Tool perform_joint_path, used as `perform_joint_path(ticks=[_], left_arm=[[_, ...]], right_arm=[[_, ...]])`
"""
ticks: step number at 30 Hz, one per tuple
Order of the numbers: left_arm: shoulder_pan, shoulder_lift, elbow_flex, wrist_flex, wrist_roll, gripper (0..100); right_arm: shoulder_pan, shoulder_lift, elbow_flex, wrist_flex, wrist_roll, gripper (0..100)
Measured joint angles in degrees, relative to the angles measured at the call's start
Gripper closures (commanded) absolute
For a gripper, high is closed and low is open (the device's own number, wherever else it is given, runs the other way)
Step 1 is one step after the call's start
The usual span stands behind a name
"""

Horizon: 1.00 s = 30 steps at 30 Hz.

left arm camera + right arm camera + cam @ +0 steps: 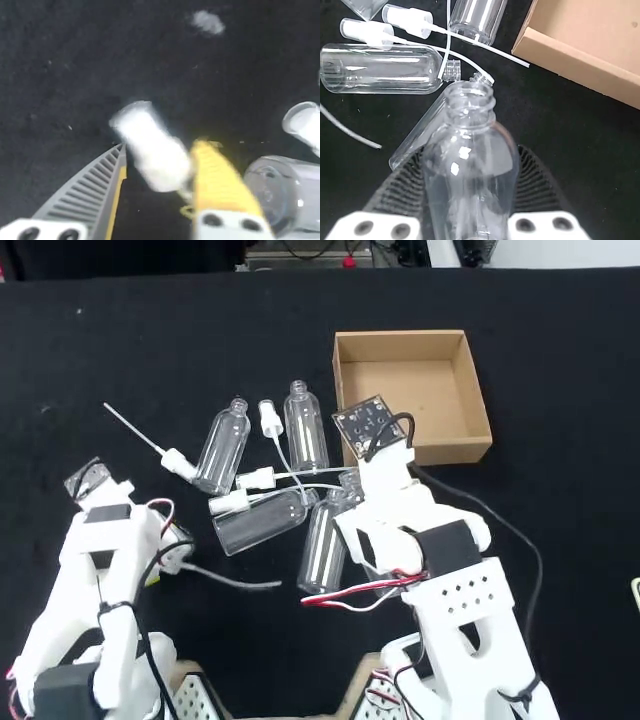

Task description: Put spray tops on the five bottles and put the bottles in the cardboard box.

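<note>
A clear bottle [470, 130] was gripped by the right claw [467, 162], near the cardboard box [472, 390]. A white spray top [150, 155] was not yet clamped in the left claw [160, 150]. Other bottles [258, 522] were seen lying on the counter [150, 340].

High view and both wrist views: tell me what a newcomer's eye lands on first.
The right gripper clamps a clear bottle with an open, capless neck, just short of the other bottles lying jumbled with loose spray tops mid-table. The left gripper is closing on a white spray top over the black cloth. The cardboard box stands open at the far right.
</note>
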State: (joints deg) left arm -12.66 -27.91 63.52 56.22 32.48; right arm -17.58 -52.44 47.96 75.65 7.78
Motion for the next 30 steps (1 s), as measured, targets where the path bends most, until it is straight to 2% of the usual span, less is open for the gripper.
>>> perform_joint_path(ticks=[5,12,16,21,25,30], left_arm=[[0.0,0.3,-1.8,0.6,-8.8,96],[0.1,-2.9,-10.7,11.6,-22.9,96],[0.1,-8.1,-18.0,19.3,-33.8,96],[0.1,-16.2,-23.0,21.5,-46.2,96],[1.7,-21.6,-23.0,17.0,-46.1,96],[5.9,-28.1,-23.0,5.0,-39.4,96]], right_arm=[[0.0,0.0,0.0,0.0,0.0,93.9],[0.0,0.0,0.0,0.0,0.0,93.9],[0.0,0.0,0.0,0.0,0.0,93.9],[0.0,0.0,0.0,0.0,0.0,93.9],[0.0,0.0,0.0,-0.8,0.0,94.1],[0.0,-6.2,3.4,-6.2,0.0,94.1]])
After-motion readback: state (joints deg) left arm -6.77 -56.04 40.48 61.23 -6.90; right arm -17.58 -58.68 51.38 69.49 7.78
